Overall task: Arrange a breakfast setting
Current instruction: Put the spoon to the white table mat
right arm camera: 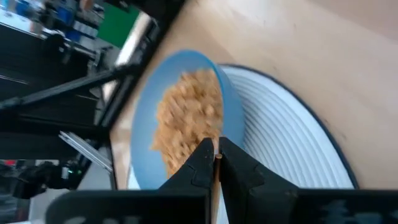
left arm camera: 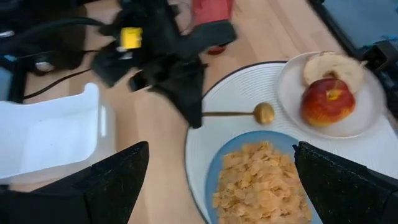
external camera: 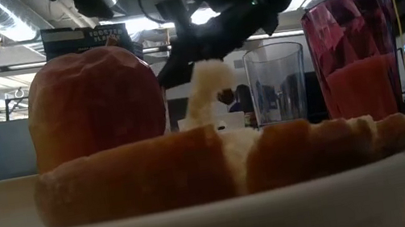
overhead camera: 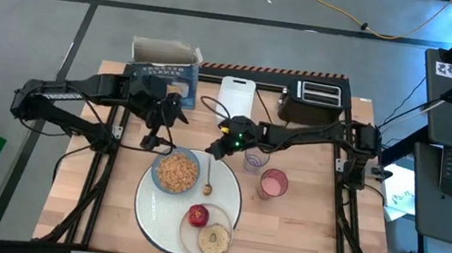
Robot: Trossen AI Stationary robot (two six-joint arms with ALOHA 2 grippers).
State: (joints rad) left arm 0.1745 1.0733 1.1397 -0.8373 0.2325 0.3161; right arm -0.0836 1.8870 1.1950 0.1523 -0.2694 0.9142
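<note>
The big white plate [overhead camera: 146,212] lies at the table's near middle. The blue bowl [overhead camera: 175,172], full of cereal flakes, stands on its far left part. The small cream plate [overhead camera: 230,231] at its near right holds the red apple [overhead camera: 198,216] and the bread round [overhead camera: 214,241]. The golden spoon [overhead camera: 209,181] lies over the big plate, right of the bowl. My right gripper [overhead camera: 221,150] is shut on the spoon. My left gripper [overhead camera: 155,141] hovers open and empty just beyond the bowl [left arm camera: 261,186]. A clear cup [overhead camera: 255,160] and a pink cup [overhead camera: 273,184] stand right of the plate. My right gripper pinches the spoon's thin handle near its free end [left arm camera: 210,114] between its two fingers [right arm camera: 202,163]. The fingers come from above, slanting in from the right. The spoon points toward the near edge, its rounded head [left arm camera: 263,112] low over the big plate; whether it rests there I cannot tell.
The black toaster [overhead camera: 311,102], the white rectangular tray [overhead camera: 235,97] and a blue cereal box [overhead camera: 164,69] stand along the far edge. Bare wood lies left of the big plate and right of the pink cup.
</note>
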